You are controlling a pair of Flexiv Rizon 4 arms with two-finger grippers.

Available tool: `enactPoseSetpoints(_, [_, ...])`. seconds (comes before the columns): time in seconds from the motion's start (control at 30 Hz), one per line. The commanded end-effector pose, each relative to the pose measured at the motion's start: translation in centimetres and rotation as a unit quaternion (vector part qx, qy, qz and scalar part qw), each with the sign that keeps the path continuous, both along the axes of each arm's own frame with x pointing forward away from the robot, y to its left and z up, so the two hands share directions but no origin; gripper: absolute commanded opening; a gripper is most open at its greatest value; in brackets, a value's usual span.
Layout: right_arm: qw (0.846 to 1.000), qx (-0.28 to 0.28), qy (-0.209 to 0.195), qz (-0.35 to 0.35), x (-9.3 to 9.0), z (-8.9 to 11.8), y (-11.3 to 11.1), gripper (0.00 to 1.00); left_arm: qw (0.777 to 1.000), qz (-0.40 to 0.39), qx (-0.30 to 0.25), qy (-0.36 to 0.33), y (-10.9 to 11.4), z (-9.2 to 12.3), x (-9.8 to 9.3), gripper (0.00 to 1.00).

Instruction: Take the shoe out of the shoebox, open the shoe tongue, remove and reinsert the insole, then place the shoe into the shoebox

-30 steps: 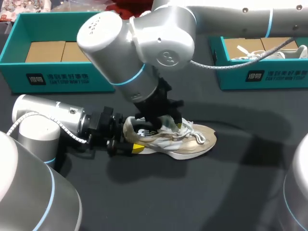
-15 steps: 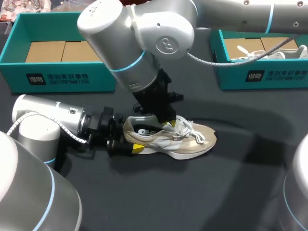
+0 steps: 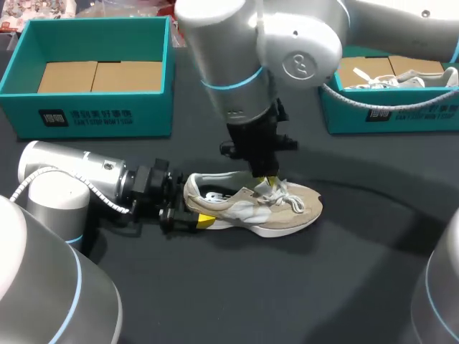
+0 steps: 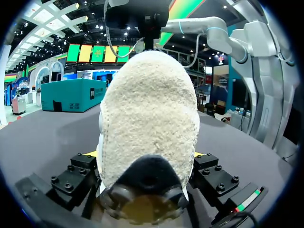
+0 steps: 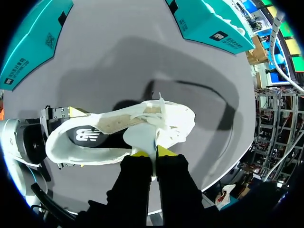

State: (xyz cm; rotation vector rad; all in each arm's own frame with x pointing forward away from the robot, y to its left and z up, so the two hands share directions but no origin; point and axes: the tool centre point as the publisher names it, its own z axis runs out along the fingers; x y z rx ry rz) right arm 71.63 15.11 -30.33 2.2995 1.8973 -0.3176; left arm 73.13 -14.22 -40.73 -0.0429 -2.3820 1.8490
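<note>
Right gripper [image 5: 152, 153] pinches the shoe tongue [image 5: 141, 137], holding it clear of the opening. Left gripper [image 3: 188, 208], apparently clamped on the heel [image 4: 147, 118], braces the shoe [image 3: 294, 211] against that pull.

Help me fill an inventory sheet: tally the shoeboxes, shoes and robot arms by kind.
Shoeboxes: 2
Shoes: 2
Robot arms: 2
Total: 6

Black print — a logo block beside a line of characters — stands on the front walls of the heel-side shoebox [image 3: 107, 118] and the toe-side shoebox [image 3: 409, 115] behind the shoe [image 3: 287, 211]; none legible. The insole [image 5: 88, 135] bears a logo.
</note>
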Motion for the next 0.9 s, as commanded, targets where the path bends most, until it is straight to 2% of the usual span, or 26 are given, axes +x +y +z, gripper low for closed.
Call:
enactPoseSetpoints(0.03, [0.997, 0.038, -0.027, -0.059, -0.5, -0.1, -0.7, 0.0, 1.0, 0.001, 0.0, 0.0, 0.1, -0.3, -0.2, 0.0])
enactPoseSetpoints(0.23, [0.997, 0.038, -0.027, -0.059, -0.5, -0.1, -0.7, 0.0, 1.0, 0.001, 0.0, 0.0, 0.1, -0.3, -0.2, 0.0])
enactPoseSetpoints(0.47, [0.995, 0.066, -0.018, -0.068, -0.9, 0.3, -4.6, 0.0, 1.0, 0.001, 0.0, 0.0, 0.1, -0.3, -0.2, 0.0])
enactPoseSetpoints(0.67, [0.994, 0.09, -0.012, -0.067, -0.9, -0.3, -6.2, 0.0, 1.0, 0.001, 0.0, 0.0, 0.1, -0.3, -0.2, 0.0])
enactPoseSetpoints(0.9, [0.992, 0.104, -0.001, -0.07, -0.9, -1.4, -7.0, 0.0, 1.0, 0.001, 0.0, 0.0, 0.1, -0.3, -0.2, 0.0])
